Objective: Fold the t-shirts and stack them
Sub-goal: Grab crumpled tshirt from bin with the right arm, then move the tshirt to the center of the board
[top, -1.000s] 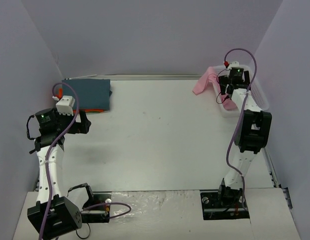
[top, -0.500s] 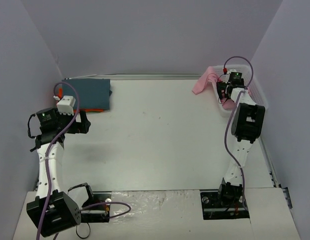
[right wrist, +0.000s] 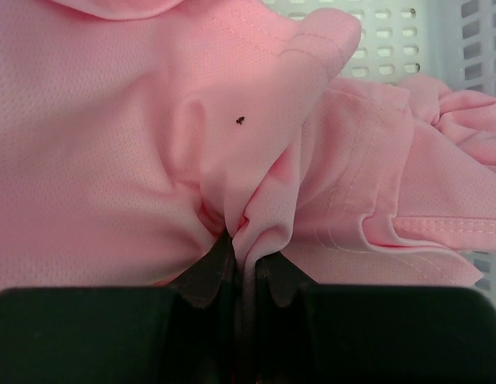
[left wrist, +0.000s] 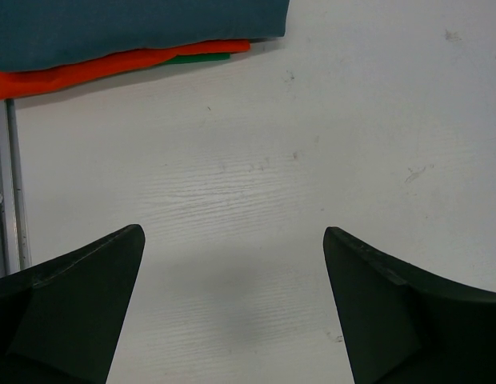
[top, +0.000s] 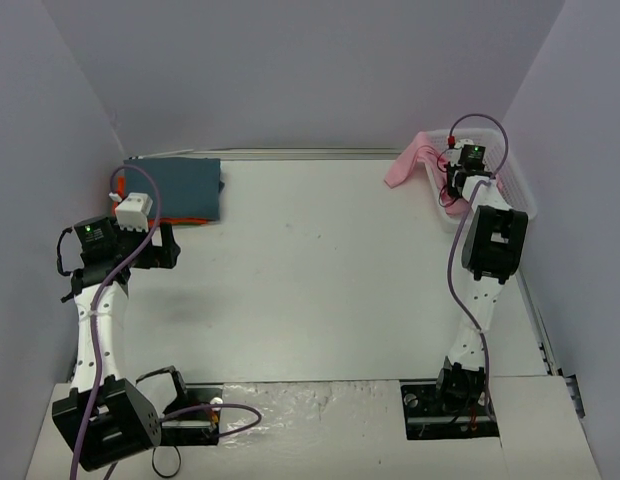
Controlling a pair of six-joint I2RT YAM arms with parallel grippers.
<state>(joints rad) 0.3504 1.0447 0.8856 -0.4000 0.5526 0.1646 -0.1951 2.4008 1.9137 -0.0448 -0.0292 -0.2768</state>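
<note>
The pink t-shirt (right wrist: 136, 128) lies crumpled in the white mesh basket (right wrist: 392, 32) at the back right, one part hanging over the rim (top: 405, 165). My right gripper (right wrist: 244, 256) is shut on a pinched fold of it; from above, the right gripper (top: 460, 185) is down in the basket. At the back left lies a folded stack, the blue-grey t-shirt (top: 180, 185) on top of the orange t-shirt (top: 185, 219). The blue-grey t-shirt (left wrist: 136, 24) and the orange t-shirt (left wrist: 112, 68) fill the upper left of the left wrist view. My left gripper (left wrist: 232, 256) hangs open over bare table.
A thin green edge (left wrist: 200, 58) shows under the orange shirt. The basket (top: 525, 195) stands against the right wall. Purple-grey walls close in the white table (top: 310, 280) on three sides. A metal rail (left wrist: 12, 184) runs along the table's left edge.
My right gripper moved deeper into the basket and shut on a fold of the pink t-shirt. The left arm has stayed put.
</note>
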